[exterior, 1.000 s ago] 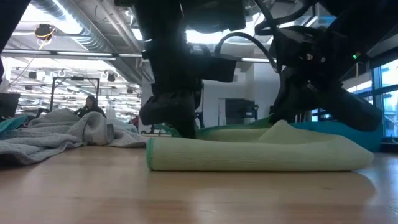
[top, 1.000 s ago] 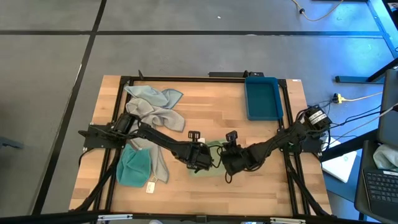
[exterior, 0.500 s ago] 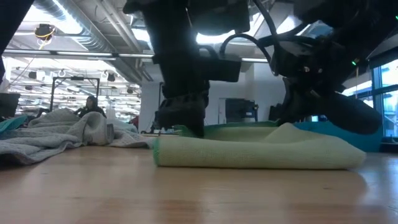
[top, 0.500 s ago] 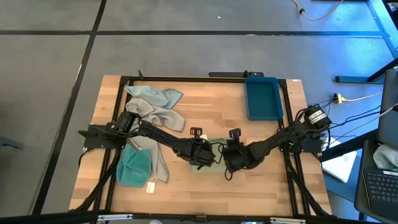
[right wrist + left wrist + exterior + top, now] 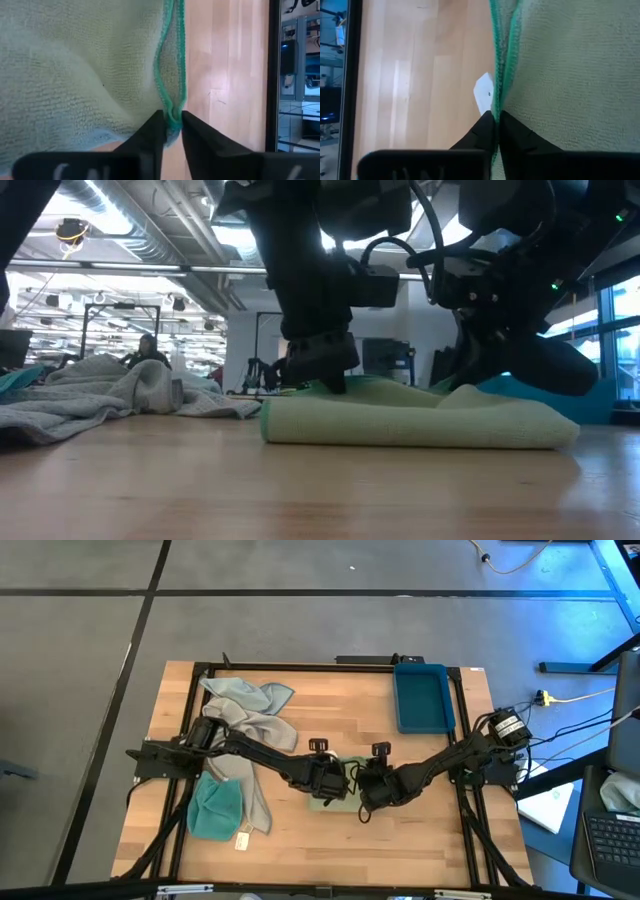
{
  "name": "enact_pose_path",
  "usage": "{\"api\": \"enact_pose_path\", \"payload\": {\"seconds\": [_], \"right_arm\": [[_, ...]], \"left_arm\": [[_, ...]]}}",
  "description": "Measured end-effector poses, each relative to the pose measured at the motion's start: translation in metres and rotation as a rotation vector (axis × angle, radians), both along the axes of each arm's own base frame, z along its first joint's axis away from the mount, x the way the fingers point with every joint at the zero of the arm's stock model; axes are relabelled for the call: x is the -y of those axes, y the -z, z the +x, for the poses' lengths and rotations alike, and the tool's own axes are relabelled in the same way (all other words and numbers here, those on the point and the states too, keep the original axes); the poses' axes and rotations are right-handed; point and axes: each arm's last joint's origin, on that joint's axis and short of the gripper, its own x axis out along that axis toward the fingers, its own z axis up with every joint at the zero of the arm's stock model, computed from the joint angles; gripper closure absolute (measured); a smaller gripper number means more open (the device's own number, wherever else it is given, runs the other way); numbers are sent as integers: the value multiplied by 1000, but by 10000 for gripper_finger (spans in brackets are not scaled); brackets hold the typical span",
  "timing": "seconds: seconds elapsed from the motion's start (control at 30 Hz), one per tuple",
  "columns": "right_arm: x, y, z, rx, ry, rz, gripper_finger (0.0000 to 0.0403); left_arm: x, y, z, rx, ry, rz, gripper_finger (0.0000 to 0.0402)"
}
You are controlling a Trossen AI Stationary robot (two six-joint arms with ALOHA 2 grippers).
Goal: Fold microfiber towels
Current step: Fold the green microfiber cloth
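While each pincer point(image 5: 495, 122) point(image 5: 172, 120) pinches its green-stitched hem, the pale green towel point(image 5: 340, 787) lies folded.

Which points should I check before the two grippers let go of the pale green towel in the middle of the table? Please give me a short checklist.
1. Left gripper pinches the green hem of the pale green towel: ok.
2. Right gripper has the hem between its fingers: ok; firmness of grip: cannot tell.
3. Towel lies folded and flat on the table: ok.
4. Folded edges lined up: cannot tell.
5. Heap of unfolded towels lies apart from the fold: ok.
6. Blue tray is clear of both arms: ok.
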Motion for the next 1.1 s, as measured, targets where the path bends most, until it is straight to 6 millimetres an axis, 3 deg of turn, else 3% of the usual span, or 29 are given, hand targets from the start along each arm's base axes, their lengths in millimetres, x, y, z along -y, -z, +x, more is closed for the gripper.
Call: {"api": "enact_pose_path", "payload": {"seconds": [0.33, 0.63, 0.93, 1.1], "right_arm": [[0, -1, -5, 31, 47, -73, 251], [-14, -13, -14, 76, 4, -74, 258], [-18, -52, -20, 215, -10, 209, 272], [-22, -58, -25, 241, 15, 317, 271]], "left_arm": [[-14, 0, 2, 5, -38, 15, 346], [-18, -1, 5, 35, -51, 23, 338], [-20, -3, 10, 113, -90, 15, 336], [-16, -3, 9, 117, -89, 5, 305]]}}
